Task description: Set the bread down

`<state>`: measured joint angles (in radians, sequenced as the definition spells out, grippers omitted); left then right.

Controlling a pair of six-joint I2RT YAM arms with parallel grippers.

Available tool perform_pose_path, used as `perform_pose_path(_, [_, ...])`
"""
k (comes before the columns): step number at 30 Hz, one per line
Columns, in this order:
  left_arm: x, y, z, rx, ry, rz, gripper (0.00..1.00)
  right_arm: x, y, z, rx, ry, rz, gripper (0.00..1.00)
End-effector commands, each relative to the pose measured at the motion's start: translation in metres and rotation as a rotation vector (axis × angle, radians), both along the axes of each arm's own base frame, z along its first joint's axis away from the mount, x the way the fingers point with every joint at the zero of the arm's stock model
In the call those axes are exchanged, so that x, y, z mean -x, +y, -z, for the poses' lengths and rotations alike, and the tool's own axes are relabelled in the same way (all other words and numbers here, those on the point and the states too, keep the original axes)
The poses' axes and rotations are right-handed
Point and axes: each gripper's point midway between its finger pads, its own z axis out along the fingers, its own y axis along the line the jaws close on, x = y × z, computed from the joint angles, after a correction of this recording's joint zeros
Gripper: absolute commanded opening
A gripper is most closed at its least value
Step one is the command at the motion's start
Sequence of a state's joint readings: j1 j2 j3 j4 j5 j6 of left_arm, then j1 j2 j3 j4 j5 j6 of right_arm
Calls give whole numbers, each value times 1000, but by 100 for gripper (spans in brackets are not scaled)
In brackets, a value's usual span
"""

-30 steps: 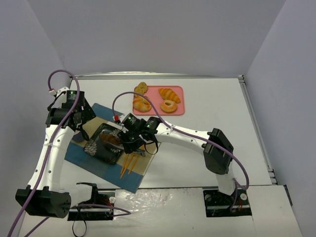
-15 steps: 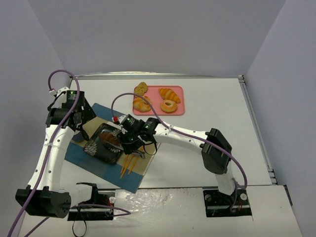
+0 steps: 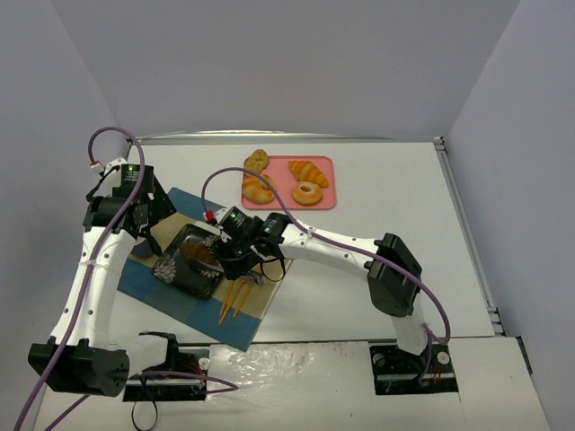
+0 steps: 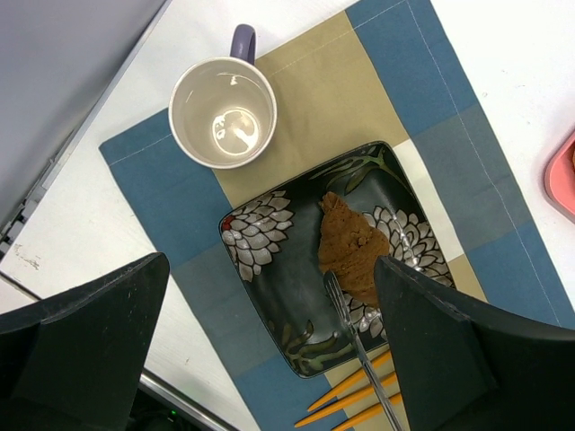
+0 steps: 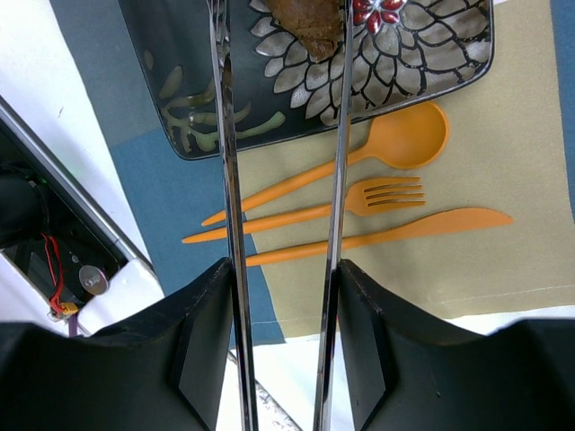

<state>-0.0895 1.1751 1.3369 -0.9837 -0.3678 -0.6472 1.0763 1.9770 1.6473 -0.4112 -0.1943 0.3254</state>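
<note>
Bread: the dark brown wedge of bread (image 4: 355, 251) lies flat on the dark flowered plate (image 4: 278, 314), on the half of it toward the tabletop's right edge.
Right claw: the right claw (image 5: 283, 269) is clamped on the arms of a pair of metal tongs (image 5: 229, 180), which stand a little apart; their tips flank the bread, and I cannot tell whether they press it.
Key relation: the bread sits straight ahead of the right claw at the far end of the tongs, its long axis roughly in line with them.
Left claw: the left claw (image 4: 269, 265) is spread wide, holds nothing, and hangs above the plate.
Nearer arm: the right, which is the only one reaching the bread.
Surface: the plate rests on a blue and tan placemat (image 4: 180, 206) toward the near left corner of the tabletop (image 3: 404, 180).
Room: orange cutlery (image 5: 386, 193) lies just beside the plate's rim under the tongs; a mug (image 4: 223, 112) stands near the plate, apart from it.
Judgement: the bread looks set down; the tongs probably need to spread and lift back along their own line, so the tips do not drag the wedge.
</note>
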Motion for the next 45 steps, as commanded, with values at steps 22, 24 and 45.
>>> perform_pose_path(22, [-9, -18, -26, 84, -126, 77, 97, -4, 14, -52, -75, -89, -29, 49])
perform_pose_path(24, [-10, -20, -27, 92, -129, 89, 97, -4, 14, -53, -77, -91, -29, 49])
perform_pose_path(45, [-23, -35, -25, 149, -142, 151, 97, -40, -18, -77, -61, -161, 103, 51])
